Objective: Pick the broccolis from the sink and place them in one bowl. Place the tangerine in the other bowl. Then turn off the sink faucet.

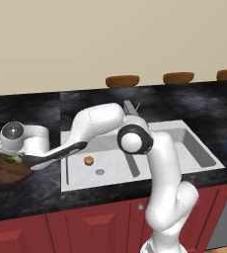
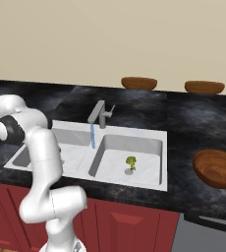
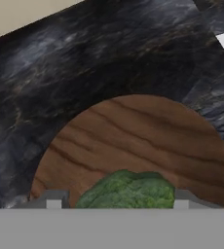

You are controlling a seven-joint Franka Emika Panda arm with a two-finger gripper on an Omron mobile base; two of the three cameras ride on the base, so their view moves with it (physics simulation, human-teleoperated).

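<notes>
In the hand view the gripper (image 3: 115,202) looks straight down at a broccoli (image 3: 126,189), whose bushy green head sits between the two finger tips; the tips stand on either side of it and appear clamped on it, though the actual contact is hidden below the frame edge. Directly beneath and beyond the floret lies the wide wooden bowl (image 3: 133,141), so the broccoli hangs over the near part of the bowl's inside rather than past its rim; the coming release seems to turn on that, since a straight drop should land it within the wood. From the left base view, the arm reaches out to the robot's left, the hand low over that same bowl on the dark counter (image 1: 36,190) beside the sink (image 1: 110,175). Farther in, the tangerine (image 1: 89,160) rests on the floor of the left basin, near its drain. In the right base view a second broccoli (image 2: 130,162) stands upright in the right basin, well apart from the hand. Behind the basins the faucet (image 2: 99,114) runs a blue stream of water. The other wide bowl (image 2: 216,168) sits on the counter to the right of the sink, and brown stool backs show behind the counter's far edge.
</notes>
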